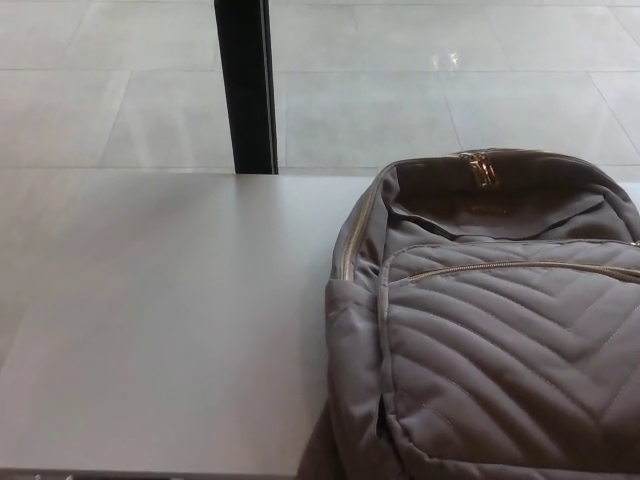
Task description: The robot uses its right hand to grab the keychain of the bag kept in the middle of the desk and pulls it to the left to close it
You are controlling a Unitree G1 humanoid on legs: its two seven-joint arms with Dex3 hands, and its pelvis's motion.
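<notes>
Nearest the camera, the grey-brown bag [500,340] lay on the pale bench [170,320], its quilted chevron front facing up and running out of view past the bottom and right edges. The bench spread out to the left of the bag. Farther up the bag, a gold front-pocket zip [520,268] ran across above the quilted panel. A second gold zip line [352,240] climbed the bag's left side towards its top. Above the pocket zip the fabric sagged in a soft fold, and it could not be told whether the main zip stood open. At the far top edge of the bag, about the middle of its width, sat the small gold keychain [480,168], with nothing touching it. Neither robot hand showed in the head view, so it could not be told whether either was spread or closed. Beyond the bag and the bench's far edge, a black upright post [247,85] rose behind and to the left of the bag. Glossy pale floor tiles [400,90] lay past it.
</notes>
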